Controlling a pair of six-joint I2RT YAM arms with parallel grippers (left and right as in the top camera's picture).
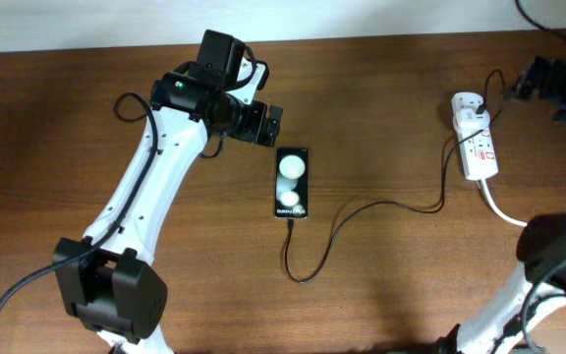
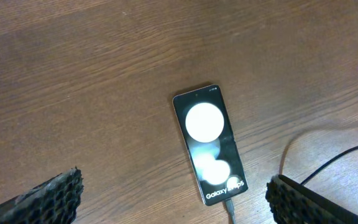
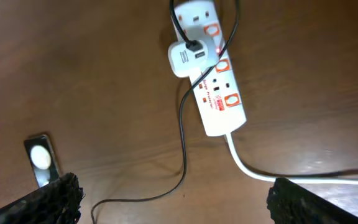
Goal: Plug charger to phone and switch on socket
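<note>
The black phone (image 1: 292, 182) lies flat mid-table, with white lettering at its near end (image 2: 209, 149). The charger's black plug tip (image 2: 229, 208) sits in that end of the phone. Its thin cable (image 1: 362, 211) loops right to a white adapter (image 3: 185, 59) plugged into the white socket strip (image 1: 475, 138). A small red glow shows on the socket (image 3: 213, 81) beside the adapter. My left gripper (image 1: 266, 123) hovers open just beyond the phone's far end, nothing between its fingers (image 2: 176, 193). My right gripper (image 1: 538, 79) stands open and empty (image 3: 173, 193) right of the socket.
The socket's thick white cord (image 1: 504, 211) runs off to the right under the right arm and crosses near my right finger (image 3: 278, 177). The phone shows small at the left edge of the right wrist view (image 3: 41, 158). The table is brown wood (image 1: 411, 285).
</note>
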